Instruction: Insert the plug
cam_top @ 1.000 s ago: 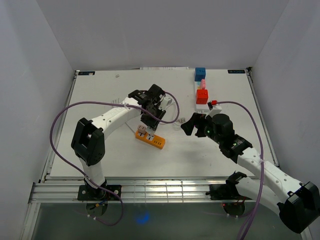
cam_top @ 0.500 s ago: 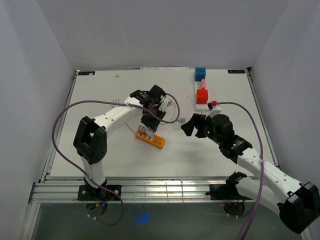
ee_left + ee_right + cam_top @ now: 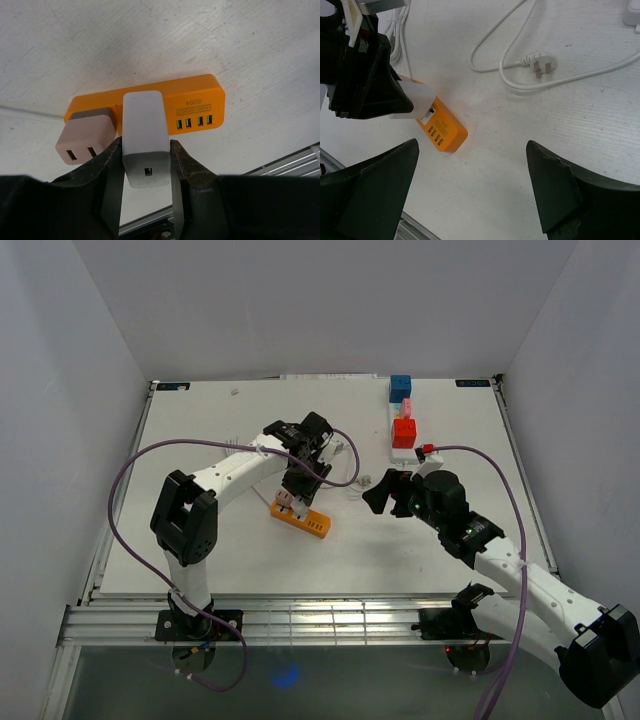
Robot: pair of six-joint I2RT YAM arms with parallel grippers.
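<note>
The left gripper (image 3: 146, 146), partly closed, clamps the white plug (image 3: 144, 125) by its sides. In its wrist view the orange strip (image 3: 197, 92) lies at 12 o'clock on the table (image 3: 225, 40), long axis 9 to 3, square to the plug, whose far end meets the strip's face beside a pink adapter (image 3: 87, 132) at 9 o'clock; how deep it sits I cannot tell. The right gripper (image 3: 472, 145) hangs wide open, empty, farther off.

White table (image 3: 200, 540), orange power strip (image 3: 316, 526) near its middle, loose white cord (image 3: 539, 64) coiled beside it, white socket strip (image 3: 393, 420) toward the far edge.
</note>
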